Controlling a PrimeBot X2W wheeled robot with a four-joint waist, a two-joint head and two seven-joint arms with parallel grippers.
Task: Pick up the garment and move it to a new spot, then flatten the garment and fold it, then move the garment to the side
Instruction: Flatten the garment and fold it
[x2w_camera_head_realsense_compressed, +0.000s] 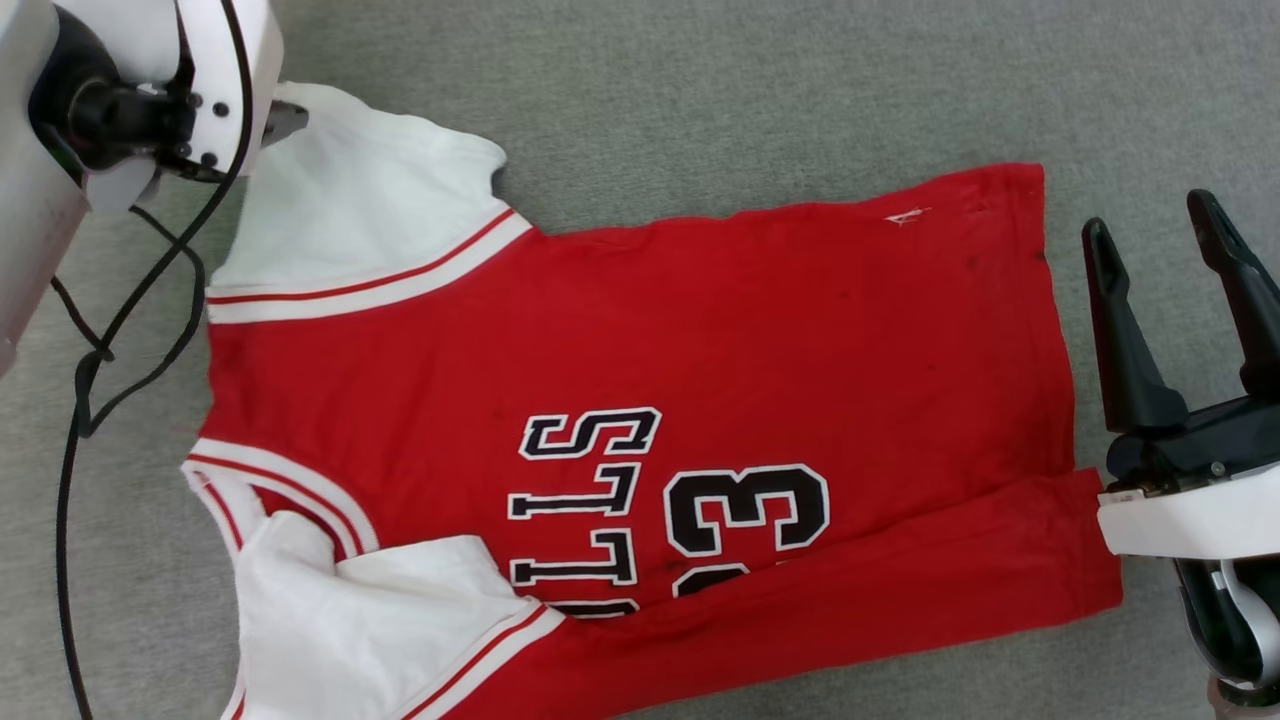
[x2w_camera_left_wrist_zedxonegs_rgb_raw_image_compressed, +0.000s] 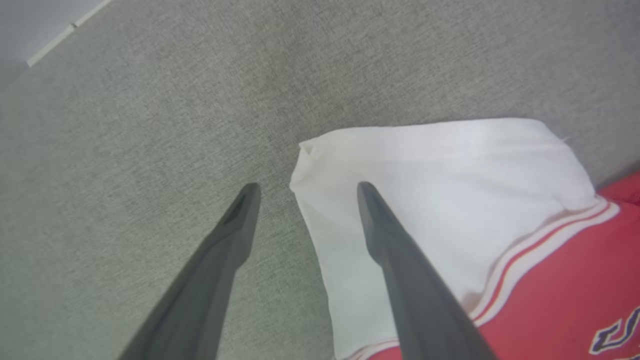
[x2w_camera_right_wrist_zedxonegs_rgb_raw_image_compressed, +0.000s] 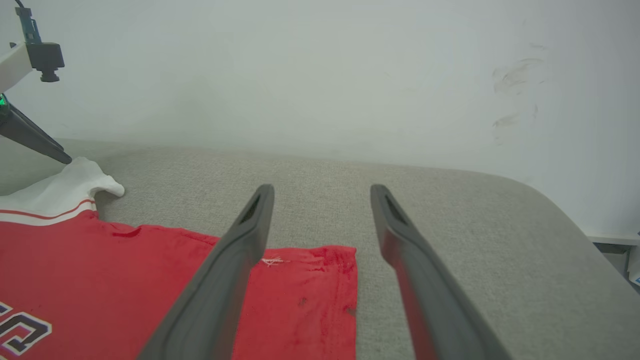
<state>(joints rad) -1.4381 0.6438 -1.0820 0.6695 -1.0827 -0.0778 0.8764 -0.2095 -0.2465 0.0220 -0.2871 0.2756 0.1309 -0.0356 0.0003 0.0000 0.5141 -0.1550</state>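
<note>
Garment (x2w_camera_head_realsense_compressed: 640, 330): red jersey-style shirt lying front up across a grey cloth-covered table (x2w_camera_head_realsense_compressed: 700, 90), collar end to the robot's left, hem to its right.
Lettering: black, white-outlined capitals (x2w_camera_head_realsense_compressed: 585, 500) read sideways in the head view; "S", "L", "L" are legible, the next letter is cut off by a fold. Beside them sits a "3" (x2w_camera_head_realsense_compressed: 745, 508) and the top of a second digit.
Fold: the near long side is turned up over the front as a plain red band (x2w_camera_head_realsense_compressed: 850, 590), covering the rest of the print.
Sleeves: white, edged with red-white striped trim; far sleeve (x2w_camera_head_realsense_compressed: 360, 210) spread flat, near sleeve (x2w_camera_head_realsense_compressed: 370, 620) rumpled.
Mark: a small white thread stitch (x2w_camera_head_realsense_compressed: 905, 215) near the hem.
Left tool (x2w_camera_left_wrist_zedxonegs_rgb_raw_image_compressed: 308, 186): released and empty, fingers apart astride the far sleeve's outer edge, one over white cloth, one over bare table; contact cannot be told.
Right tool (x2w_camera_head_realsense_compressed: 1150, 212): released and empty, over bare table just beside the hem.
Cable (x2w_camera_head_realsense_compressed: 100, 350): black, looping down from the left arm.
Room: pale wall (x2w_camera_right_wrist_zedxonegs_rgb_raw_image_compressed: 320, 75) behind the table, faintly scuffed at the right; the table's corner is rounded.
</note>
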